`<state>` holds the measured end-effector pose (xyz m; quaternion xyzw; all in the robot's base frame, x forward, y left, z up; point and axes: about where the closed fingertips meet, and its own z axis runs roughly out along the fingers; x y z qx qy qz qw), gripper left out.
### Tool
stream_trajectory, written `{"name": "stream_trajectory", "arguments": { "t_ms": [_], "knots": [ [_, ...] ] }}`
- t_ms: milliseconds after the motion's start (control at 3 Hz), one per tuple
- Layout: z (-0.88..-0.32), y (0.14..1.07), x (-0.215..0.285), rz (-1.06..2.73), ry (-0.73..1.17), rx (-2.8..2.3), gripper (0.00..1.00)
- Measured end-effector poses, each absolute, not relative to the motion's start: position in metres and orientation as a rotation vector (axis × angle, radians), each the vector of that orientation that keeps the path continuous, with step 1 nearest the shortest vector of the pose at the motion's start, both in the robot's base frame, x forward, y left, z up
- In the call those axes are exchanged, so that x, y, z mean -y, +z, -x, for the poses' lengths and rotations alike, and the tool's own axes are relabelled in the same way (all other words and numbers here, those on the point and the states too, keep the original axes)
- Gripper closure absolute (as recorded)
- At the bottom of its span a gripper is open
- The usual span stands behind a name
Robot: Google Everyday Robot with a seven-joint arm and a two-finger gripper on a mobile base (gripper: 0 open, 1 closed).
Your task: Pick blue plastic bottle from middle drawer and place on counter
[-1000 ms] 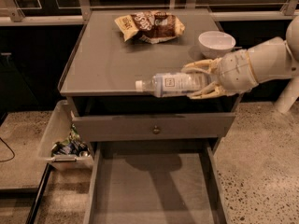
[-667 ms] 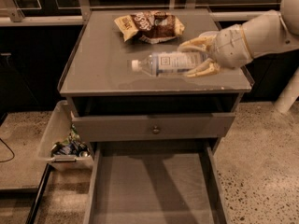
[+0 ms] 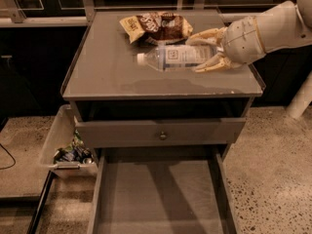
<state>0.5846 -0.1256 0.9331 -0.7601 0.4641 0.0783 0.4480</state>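
Inspecting the blue plastic bottle [image 3: 170, 57], I find it lying on its side over the front half of the table [image 3: 105, 69], gripped at its base end by the pincer [image 3: 197, 55]. The pincer's pale fingers are closed around the body, one on the far side and one on the near side.

Risks, as I judge them:
- I cannot tell whether the bottle rests on the table or hangs just above it. If I let go from any height, it may bounce.
- The body is round and lies sideways. Once freed, it could roll toward the front edge and drop into the open middle drawer [image 3: 158, 199] below, undoing the work.
- The grip is at one end only, so the cap end is unsupported and may dip or swing as the fingers part.
- The snack bag [image 3: 156, 27] sits just behind the bottle. A careless retreat of the pincer could drag or push it.

Condition of the bottle: clear plastic with a pale bluish cast, and a white cap pointing to the left of the view. A pale label wraps the middle and carries a small dark square print. I see no dent or damage.
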Motion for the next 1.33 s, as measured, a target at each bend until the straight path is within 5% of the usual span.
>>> {"name": "stream_trajectory", "arguments": {
  "t_ms": [1000, 1333],
  "knots": [
    [-0.664, 0.9, 0.102, 1.691, 0.246, -1.243, 1.0],
    [-0.684, 0.88, 0.098, 1.588, 0.412, -1.307, 1.0]
  ]
}}
